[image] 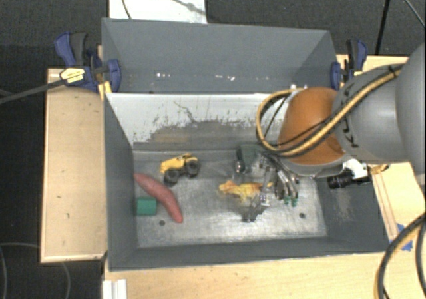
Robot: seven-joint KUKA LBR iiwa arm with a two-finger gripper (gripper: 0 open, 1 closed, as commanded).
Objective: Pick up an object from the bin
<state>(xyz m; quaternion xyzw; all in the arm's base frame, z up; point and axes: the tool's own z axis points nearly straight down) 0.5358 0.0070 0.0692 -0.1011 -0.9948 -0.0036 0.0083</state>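
Bin: grey metal bin (120, 178); a few loose things lie spread on its floor, not heaped.
Landmark: yellow toy truck (180, 166) with black wheels, standing on the left half of the floor near the back wall.
Arm: grey arm (386, 118) enters from the right, well to the right of the truck, and reaches down to the floor.
Wrist: orange cover (313, 132) to the right of the truck and higher in the view; yellow-and-black cables (261, 124) loop round it.
Gripper: gripper (255, 210) is down at floor level, to the right of the truck and a little nearer the front wall.
Gripper state: cannot tell how far open it is; dark tool parts run together there. Nothing can be seen in its hold.
Nearest thing: small yellow toy (238, 188), irregular in shape, lying flat to the right of the truck, between truck and gripper, just beside the gripper's tip. Whether it touches the gripper cannot be told.
Dark piece: small dark thing (241, 156) to the right of the truck, near the back wall; kind unclear.
Pink piece: long pink sausage-shaped thing (162, 198), lying aslant just in front of the truck.
Green piece: green block (146, 207) in front of and left of the truck, beside the pink thing's near end.
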